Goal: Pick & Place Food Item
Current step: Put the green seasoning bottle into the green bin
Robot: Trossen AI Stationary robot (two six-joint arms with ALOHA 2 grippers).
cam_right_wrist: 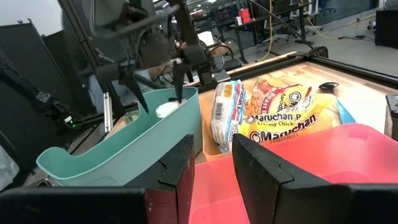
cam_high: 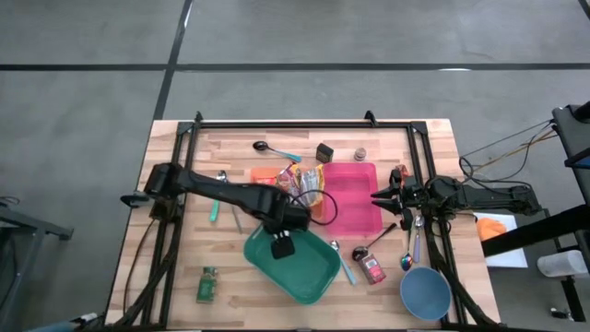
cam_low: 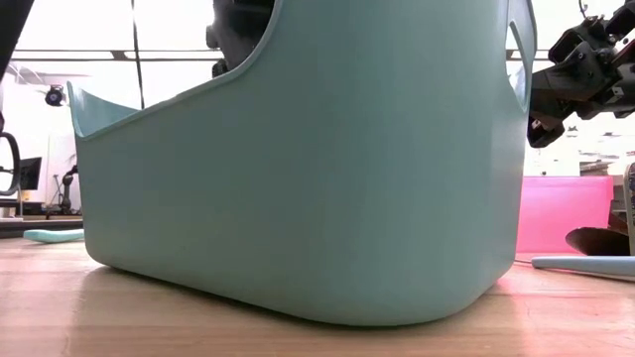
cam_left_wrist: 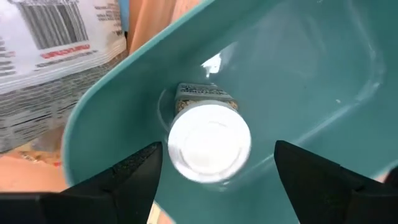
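Filling the low view, the teal bin (cam_low: 298, 178) sits directly under the left end effector (cam_left_wrist: 214, 165), whose fingers stand apart on either side of a white-capped jar (cam_left_wrist: 208, 140) lying free on the bin floor. Placement looks done, with only the withdrawal left. Beside the pink tray (cam_high: 355, 194), the right end effector (cam_high: 383, 195) waits, fingers slightly apart and holding nothing.

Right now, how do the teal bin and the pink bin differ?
The teal bin lies at an angle to the table's edges; the pink bin lies square to them. The teal bin holds a white-lidded jar, with the open left gripper above it; the pink bin looks empty, with the right gripper at its edge. Both are shallow plastic bins.
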